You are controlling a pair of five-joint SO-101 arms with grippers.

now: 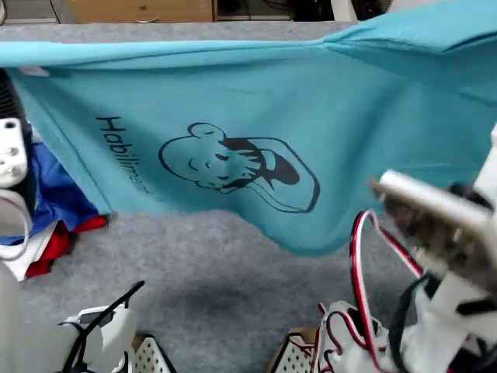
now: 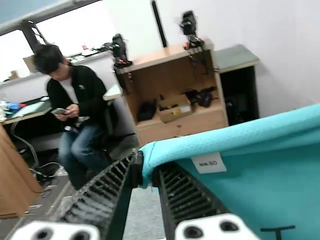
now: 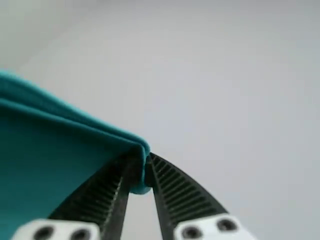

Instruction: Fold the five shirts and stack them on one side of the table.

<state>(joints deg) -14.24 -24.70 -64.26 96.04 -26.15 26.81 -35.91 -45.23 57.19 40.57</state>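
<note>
A teal shirt [image 1: 248, 140] with a black cartoon print hangs spread out high above the grey table [image 1: 217, 287], held up at both ends. My left gripper [image 2: 146, 172] is shut on the teal shirt's edge [image 2: 240, 145] near a white label [image 2: 209, 163]. My right gripper [image 3: 140, 172] is shut on a folded corner of the teal shirt [image 3: 60, 145], raised against a pale ceiling. In the high view an arm [image 1: 435, 217] stands at the right below the cloth.
A pile of blue, red and white shirts [image 1: 54, 210] lies at the table's left, beside a white arm part [image 1: 12, 151]. Arm bases and red cables [image 1: 365, 311] crowd the near edge. A seated person and wooden shelves [image 2: 170, 95] are behind.
</note>
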